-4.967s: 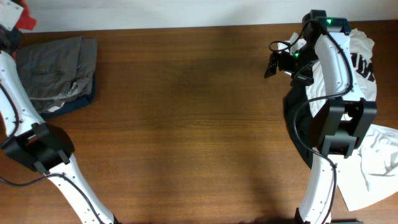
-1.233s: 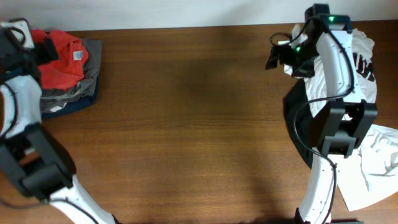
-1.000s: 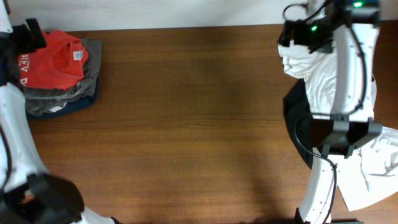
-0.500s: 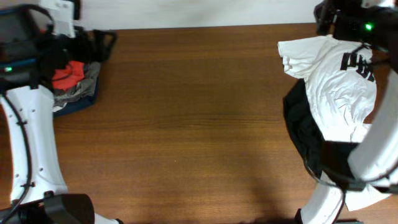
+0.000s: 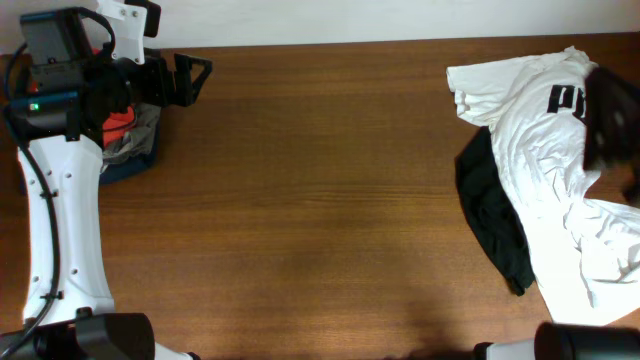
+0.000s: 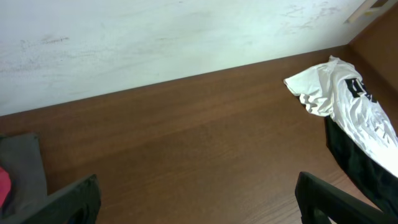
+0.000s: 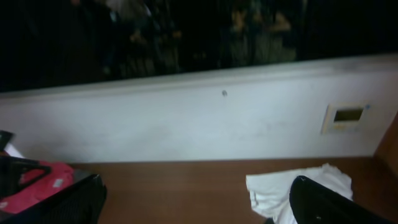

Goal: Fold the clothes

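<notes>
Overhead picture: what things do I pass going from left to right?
A folded pile with the red-orange T-shirt → open left gripper → bare brown wooden table → crumpled black garment → white T-shirt with black letters.

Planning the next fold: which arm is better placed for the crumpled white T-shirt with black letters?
Probably right: its blurred arm is over the white T-shirt with black letters; the open left gripper is far off, by the folded clothes pile.

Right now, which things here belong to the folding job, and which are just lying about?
Job: white T-shirt, black garment, red-orange T-shirt on the grey pile.
Just there: wooden table, wall plate.
</notes>
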